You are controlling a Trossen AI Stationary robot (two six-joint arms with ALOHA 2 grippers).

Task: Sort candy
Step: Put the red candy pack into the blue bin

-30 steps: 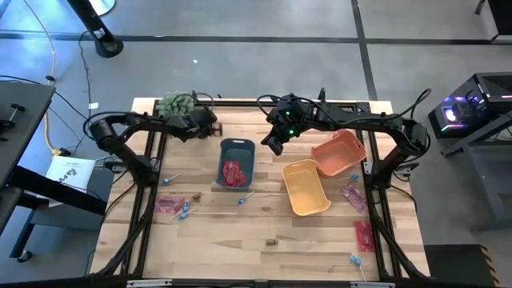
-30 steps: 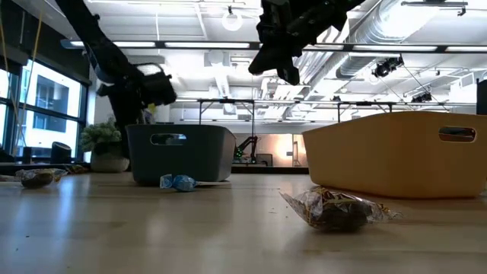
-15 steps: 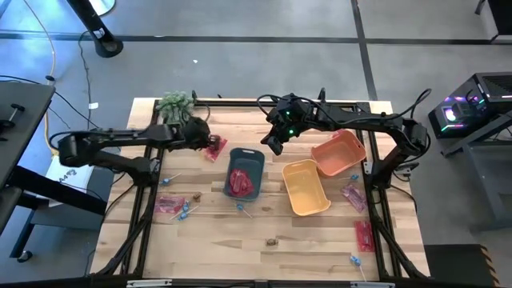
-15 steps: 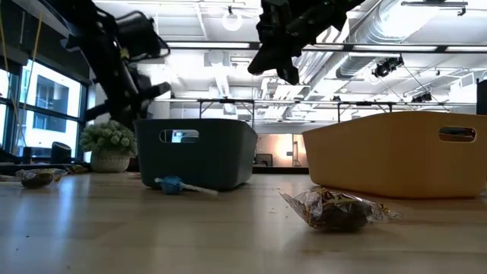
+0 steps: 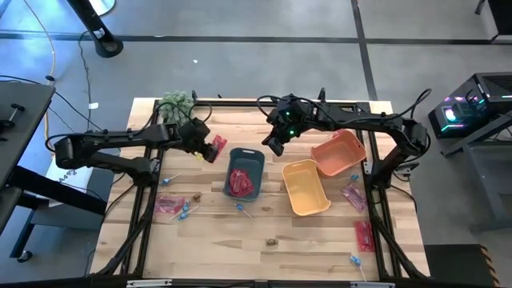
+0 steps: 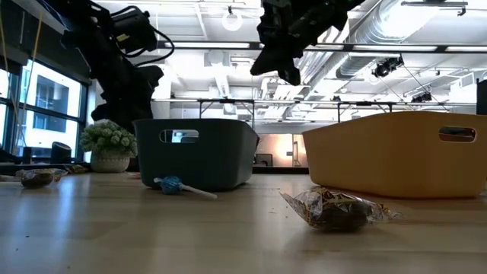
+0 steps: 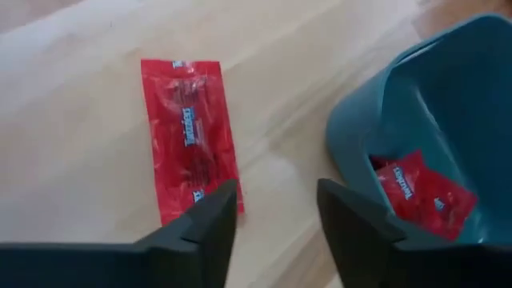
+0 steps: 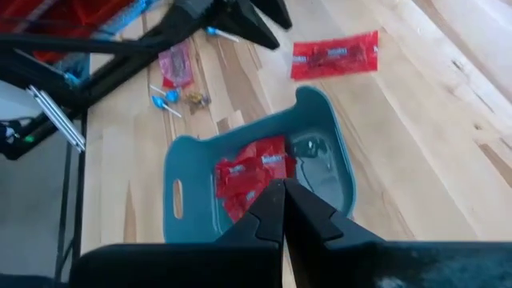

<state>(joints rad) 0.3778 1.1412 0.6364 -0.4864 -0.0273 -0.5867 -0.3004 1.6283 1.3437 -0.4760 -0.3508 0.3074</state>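
The grey-blue bin (image 5: 244, 171), a smooth plastic tub with rounded corners and a slot handle, stands on the pale wooden plank worktop (image 5: 240, 248) and serves as landmark. Inside it lie crinkly red packets (image 8: 252, 180), at least two. One more flat glossy red packet (image 7: 189, 136) lies on the boards just beside the bin, not touching it. The left tool (image 7: 272, 228) hangs over that packet with its dark fingers spread apart, holding nothing. The right tool (image 8: 282, 210) is above the bin's far corner, its fingers pressed together and empty. Right of the bin sit two more tubs, a yellow bin (image 5: 305, 187) and an orange bin (image 5: 338, 153), touching. Near the bin's front lies a blue-headed lollipop (image 6: 172, 185) on a thin white stick.
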